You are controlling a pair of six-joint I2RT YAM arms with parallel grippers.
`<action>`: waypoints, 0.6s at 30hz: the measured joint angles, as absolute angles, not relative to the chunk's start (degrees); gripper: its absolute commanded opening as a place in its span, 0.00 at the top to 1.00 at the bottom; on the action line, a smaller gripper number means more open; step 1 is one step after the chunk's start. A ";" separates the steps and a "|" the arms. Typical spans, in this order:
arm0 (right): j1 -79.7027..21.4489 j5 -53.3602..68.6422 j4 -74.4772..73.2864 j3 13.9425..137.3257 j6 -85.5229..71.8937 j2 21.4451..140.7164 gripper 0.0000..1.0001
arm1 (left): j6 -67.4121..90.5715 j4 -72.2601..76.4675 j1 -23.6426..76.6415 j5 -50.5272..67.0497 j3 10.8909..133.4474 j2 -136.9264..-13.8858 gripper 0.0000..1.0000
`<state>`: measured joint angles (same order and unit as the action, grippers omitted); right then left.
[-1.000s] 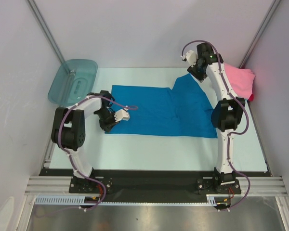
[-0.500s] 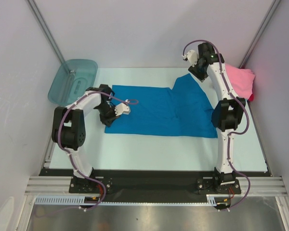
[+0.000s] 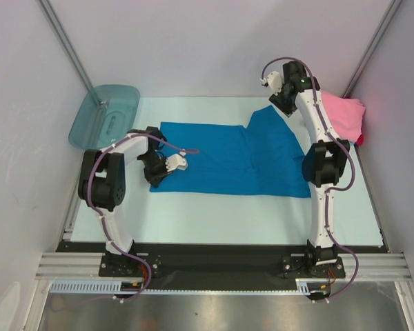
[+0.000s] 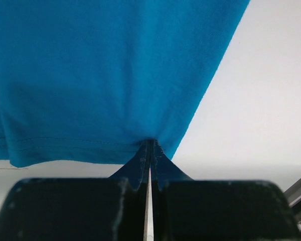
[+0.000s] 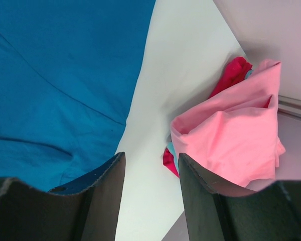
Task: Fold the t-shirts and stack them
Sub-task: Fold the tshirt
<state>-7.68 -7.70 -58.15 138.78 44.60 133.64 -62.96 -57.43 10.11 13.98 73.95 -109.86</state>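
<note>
blue t-shirt (image 4: 90, 65) hem pinched in left pincer (image 4: 149, 144), cloth spread beyond

Seen from above, the right arm (image 3: 314, 118) covers the blue t-shirt's (image 3: 221, 158) far right part and the pink t-shirt's (image 3: 346, 114) left edge. The pink t-shirt buries the red t-shirt (image 5: 232, 74); only its edges show. In the left wrist view the blue t-shirt runs off the top and left edges, and the left gripper (image 4: 150, 144) hides the pinched bit of cloth.
</note>
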 measured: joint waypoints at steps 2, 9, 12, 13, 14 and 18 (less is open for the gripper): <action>-7.70 -7.68 -58.17 138.80 44.58 133.86 0.48 | -63.02 -57.19 10.31 13.56 73.69 -109.78 1.00; -7.68 -7.68 -58.11 139.39 44.58 134.13 0.48 | -64.75 -52.84 10.87 11.66 68.10 -105.47 1.00; -7.66 -7.68 -58.06 139.61 44.56 134.30 0.48 | -66.02 -51.59 10.85 10.57 65.60 -103.92 1.00; -7.66 -7.66 -58.02 139.65 44.53 134.41 0.48 | -66.26 -51.29 10.85 10.26 65.10 -103.57 1.00; -7.66 -7.66 -58.02 139.65 44.45 134.50 0.48 | -66.50 -51.16 10.85 9.98 64.75 -103.35 0.99; -7.66 -7.62 -58.06 139.81 43.99 134.63 0.48 | -66.72 -50.83 10.57 9.58 64.03 -102.96 1.00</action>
<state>-7.66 -7.62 -58.06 139.81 43.99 134.63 -66.72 -50.83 10.57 9.58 64.03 -102.96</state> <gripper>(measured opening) 0.519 0.006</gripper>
